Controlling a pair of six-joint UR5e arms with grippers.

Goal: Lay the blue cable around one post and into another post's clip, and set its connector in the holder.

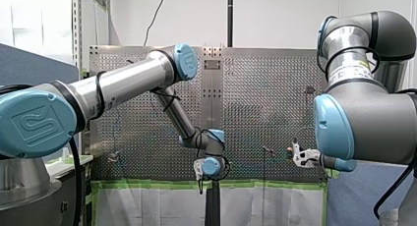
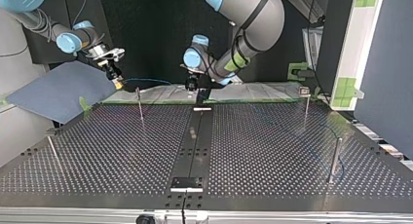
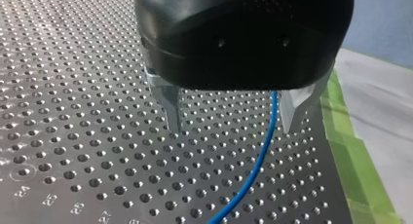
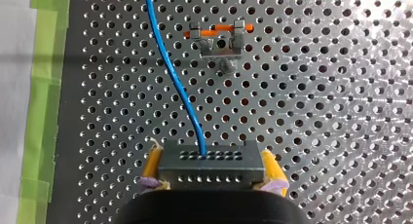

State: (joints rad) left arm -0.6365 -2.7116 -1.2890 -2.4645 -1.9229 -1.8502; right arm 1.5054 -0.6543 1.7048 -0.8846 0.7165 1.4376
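At the edge of the perforated table (image 2: 97, 151) that is bordered with green tape (image 3: 350, 156), on the arms' own side, the blue cable (image 4: 170, 73) runs out of a small grey connector (image 4: 209, 158) clamped in my right gripper (image 4: 212, 168). Its yellow pads (image 4: 153, 165) are closed on the block's two short sides. From there the cable curves away over the holes and passes just beside a post (image 4: 216, 39) topped with a clip, without lying in it. Nearer the middle of the same edge, my left gripper (image 3: 231, 117) hangs above the surface with its metal fingers (image 3: 170, 107) spread wide. The cable passes between them, closer to one finger, and no contact with either shows, so this gripper has hold of nothing. The cable looks thin, light and limp: it will probably sag wherever it is unsupported, trail after whichever end is pulled, and slide through a loose pinch. The connector is the one stiff part and the sensible place for a firm hold, by its flat sides as here. The free run would be better steered by a light pinch close to whichever post it must round. Judged from these views, the turn round a post is done, but the clip and the seating in the holder are not yet done.
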